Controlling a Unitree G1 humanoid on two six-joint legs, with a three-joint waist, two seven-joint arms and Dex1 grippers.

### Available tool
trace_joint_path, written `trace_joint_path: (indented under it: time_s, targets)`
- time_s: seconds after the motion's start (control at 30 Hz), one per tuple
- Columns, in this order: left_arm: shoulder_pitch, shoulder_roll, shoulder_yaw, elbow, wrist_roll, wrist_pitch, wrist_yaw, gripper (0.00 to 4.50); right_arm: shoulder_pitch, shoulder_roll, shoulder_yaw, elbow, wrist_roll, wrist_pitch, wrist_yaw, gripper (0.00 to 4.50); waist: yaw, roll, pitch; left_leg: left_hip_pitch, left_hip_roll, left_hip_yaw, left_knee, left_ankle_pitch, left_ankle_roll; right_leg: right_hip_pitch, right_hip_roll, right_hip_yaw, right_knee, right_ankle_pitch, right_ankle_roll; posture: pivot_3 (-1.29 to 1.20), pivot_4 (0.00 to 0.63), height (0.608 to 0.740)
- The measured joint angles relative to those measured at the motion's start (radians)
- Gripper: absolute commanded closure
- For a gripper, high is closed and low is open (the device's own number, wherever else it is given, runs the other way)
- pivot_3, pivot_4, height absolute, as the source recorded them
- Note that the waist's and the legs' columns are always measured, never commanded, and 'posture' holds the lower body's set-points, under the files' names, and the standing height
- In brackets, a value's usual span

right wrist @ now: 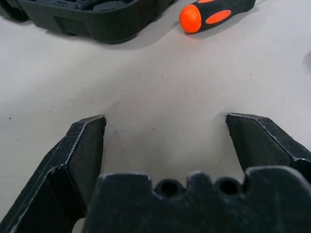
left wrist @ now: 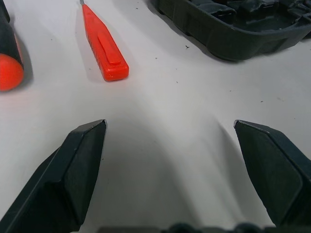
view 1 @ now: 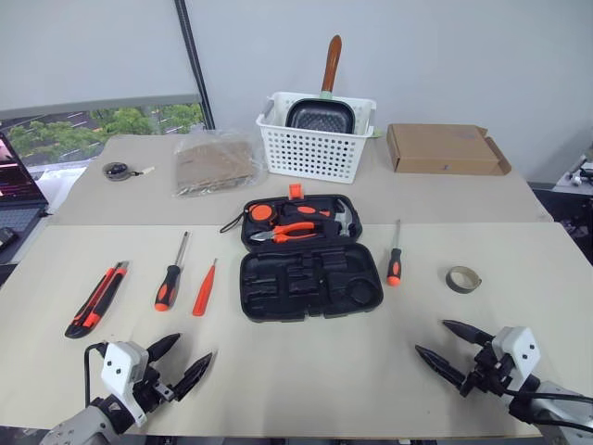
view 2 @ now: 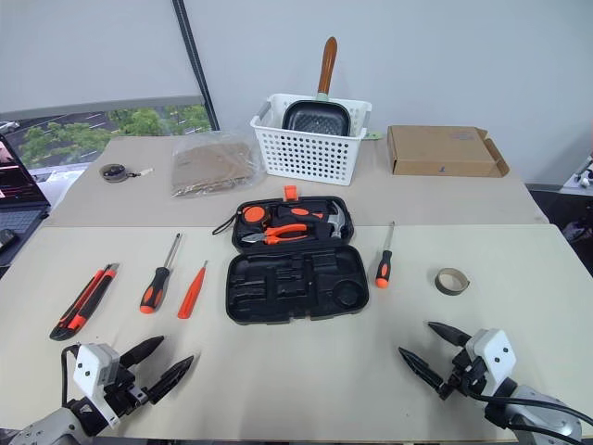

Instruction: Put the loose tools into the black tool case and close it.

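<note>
Left eye view: my left gripper [view 1: 187,357] and right gripper [view 1: 432,338] spread wide, empty | black moulded plastic tool case [view 1: 310,283] lies open mid-table | thin all-orange screwdriver [view 1: 205,287] just left of it

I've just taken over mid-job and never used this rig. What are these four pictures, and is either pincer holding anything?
Two pictures come from the humanoid's head, looking down over a beige table. The other two look along each wrist's black fingers. The left pincer and right pincer are both open and empty. The black moulded tool case lies open. Left of it: an orange-and-black utility knife, a black-and-orange-handled screwdriver and a thin all-orange screwdriver. Right of it: another screwdriver and a small grey tape roll.
</note>
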Motion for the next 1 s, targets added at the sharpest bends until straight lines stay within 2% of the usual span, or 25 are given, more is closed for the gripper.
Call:
trace_joint_path:
  time_s: [0.37, 0.5, 0.6, 0.67, 0.73, 0.77, 0.83, 0.93, 1.0]
  targets:
    - [0.040, 0.034, -0.005, -0.011, -0.033, -0.023, -0.119, 0.00, 0.023, -0.016, 0.003, -0.036, 0.003, 0.017, 0.014, 0.03, 0.000, -0.001, 0.001, -0.001, 0.000, 0.000, 0.000, 0.000, 0.000, -0.001, 0.000, 0.000, 0.000, 0.000, 0.000, 0.00, 0.150, 0.700]
    - [0.108, 0.059, 0.060, -0.120, -0.156, 0.044, -0.139, 0.00, 0.043, -0.074, -0.046, -0.106, 0.075, 0.051, 0.060, 0.03, -0.001, -0.007, 0.005, -0.002, 0.001, 0.000, 0.000, 0.000, 0.000, -0.002, 0.000, 0.000, 0.000, 0.000, 0.000, 0.00, 0.150, 0.700]
    - [0.016, 0.065, 0.173, -0.151, -0.272, 0.099, -0.048, 0.00, -0.007, -0.133, -0.074, -0.179, 0.147, 0.107, 0.094, 0.03, 0.001, -0.010, 0.007, -0.001, 0.001, -0.002, 0.000, 0.001, -0.002, -0.001, -0.001, 0.000, 0.001, 0.000, 0.000, 0.00, 0.150, 0.700]
    - [-0.126, 0.071, 0.232, -0.119, -0.318, 0.161, 0.077, 0.00, -0.115, -0.155, -0.032, -0.213, 0.179, 0.143, 0.123, 0.03, 0.001, -0.012, 0.009, 0.001, 0.002, -0.003, 0.000, 0.002, -0.002, 0.001, 0.000, -0.001, 0.001, 0.000, 0.000, 0.00, 0.150, 0.700]
    - [-0.208, 0.083, 0.256, -0.102, -0.337, 0.198, 0.146, 0.00, -0.188, -0.160, 0.011, -0.244, 0.197, 0.159, 0.143, 0.03, 0.001, -0.013, 0.009, 0.000, 0.002, -0.003, 0.000, 0.005, -0.004, 0.001, 0.004, -0.004, 0.001, 0.002, 0.003, 0.00, 0.150, 0.700]
    - [-0.232, 0.089, 0.260, -0.098, -0.358, 0.224, 0.166, 0.00, -0.221, -0.160, 0.034, -0.248, 0.197, 0.168, 0.152, 0.03, 0.001, -0.014, 0.009, 0.001, 0.002, -0.003, 0.000, 0.005, -0.004, 0.002, 0.004, -0.005, 0.001, 0.005, 0.008, 0.00, 0.150, 0.700]
    - [-0.295, 0.090, 0.250, -0.056, -0.353, 0.276, 0.232, 0.00, -0.317, -0.153, 0.084, -0.223, 0.196, 0.191, 0.162, 0.03, -0.003, -0.015, 0.010, 0.002, 0.002, -0.002, 0.000, 0.006, -0.005, 0.006, 0.005, -0.004, 0.001, 0.007, 0.009, 0.00, 0.150, 0.700]
    - [-0.445, 0.097, 0.200, -0.016, -0.292, 0.364, 0.392, 0.00, -0.495, -0.119, 0.171, -0.192, 0.195, 0.198, 0.182, 0.03, 0.000, -0.016, 0.011, -0.001, 0.001, -0.003, 0.002, 0.011, 0.004, 0.007, 0.009, -0.003, 0.000, 0.011, 0.006, 0.00, 0.150, 0.700]
    - [-0.477, 0.100, 0.164, 0.003, -0.237, 0.435, 0.488, 0.00, -0.538, -0.110, 0.208, -0.162, 0.190, 0.198, 0.204, 0.03, 0.004, -0.017, 0.011, 0.000, 0.001, -0.003, 0.002, 0.011, -0.002, 0.010, 0.010, -0.003, -0.001, 0.013, -0.003, 0.00, 0.150, 0.700]
